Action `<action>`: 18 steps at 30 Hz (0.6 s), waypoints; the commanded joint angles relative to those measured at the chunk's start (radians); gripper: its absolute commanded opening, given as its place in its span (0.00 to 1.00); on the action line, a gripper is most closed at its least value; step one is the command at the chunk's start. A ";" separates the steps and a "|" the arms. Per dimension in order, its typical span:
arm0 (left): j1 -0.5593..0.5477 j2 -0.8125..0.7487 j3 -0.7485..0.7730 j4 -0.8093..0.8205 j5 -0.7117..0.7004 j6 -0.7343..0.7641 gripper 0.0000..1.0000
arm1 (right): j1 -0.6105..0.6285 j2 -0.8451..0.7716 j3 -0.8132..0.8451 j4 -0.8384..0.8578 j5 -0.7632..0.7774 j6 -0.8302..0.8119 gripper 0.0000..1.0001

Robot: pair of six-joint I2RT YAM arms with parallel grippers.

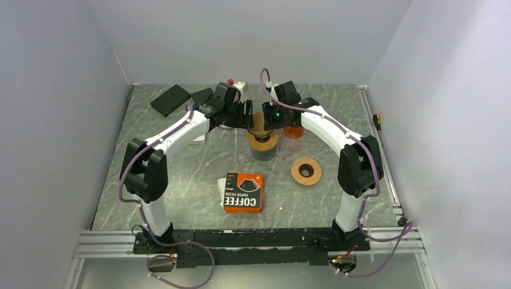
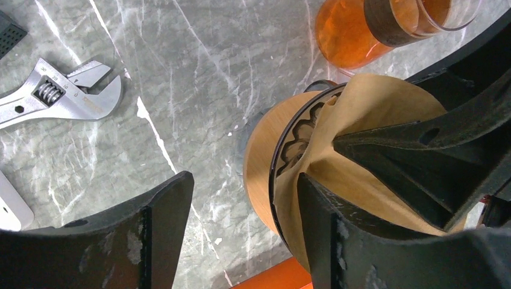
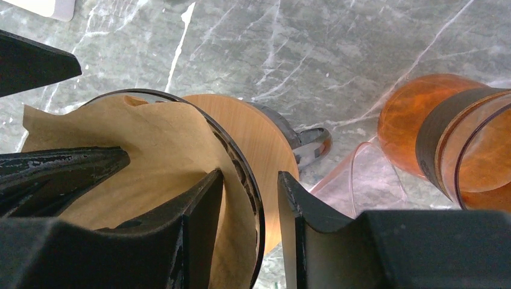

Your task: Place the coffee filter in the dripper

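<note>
From above, we see the left gripper (image 1: 246, 114) and the right gripper (image 1: 269, 115) meeting over the black-rimmed dripper with a round wooden collar (image 1: 263, 141). It stands mid-table, beyond the orange-and-black filter box (image 1: 243, 192). The brown paper coffee filter (image 1: 260, 124) sits in its mouth.

In the left wrist view, the left jaws stand wide apart and grasp nothing. One finger (image 2: 337, 241) lies inside the paper cone; the other is outside the collar. The filter looks creased and rises above the rim.

In the right wrist view, the right jaws are parted narrowly. They straddle the rim and the paper edge without visibly clamping either.

Our worry is that a finger lifting out could drag the loosely seated paper with it. A sideways nudge could also tip the dripper toward the orange glass vessel (image 3: 446, 138) just beside it.
</note>
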 commanded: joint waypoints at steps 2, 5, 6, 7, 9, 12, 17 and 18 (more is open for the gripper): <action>-0.005 -0.005 0.038 0.045 0.044 -0.001 0.68 | -0.009 -0.015 -0.011 0.013 -0.017 0.010 0.42; -0.005 -0.011 0.030 0.061 0.059 -0.007 0.68 | -0.017 -0.020 -0.021 0.023 -0.051 0.021 0.43; -0.005 -0.012 0.028 0.063 0.063 -0.009 0.68 | -0.019 -0.024 -0.025 0.029 -0.064 0.025 0.44; -0.005 -0.012 0.027 0.065 0.064 -0.010 0.68 | -0.023 -0.029 -0.029 0.033 -0.075 0.028 0.45; -0.005 -0.010 0.028 0.065 0.069 -0.011 0.68 | -0.030 -0.038 -0.035 0.043 -0.100 0.034 0.47; -0.005 -0.010 0.029 0.067 0.078 -0.005 0.64 | -0.039 -0.048 -0.037 0.053 -0.145 0.041 0.54; -0.005 -0.015 0.015 0.095 0.095 -0.005 0.59 | -0.040 -0.040 -0.031 0.065 -0.176 0.044 0.62; -0.005 -0.015 0.018 0.095 0.098 -0.007 0.59 | -0.040 -0.034 -0.029 0.062 -0.171 0.041 0.62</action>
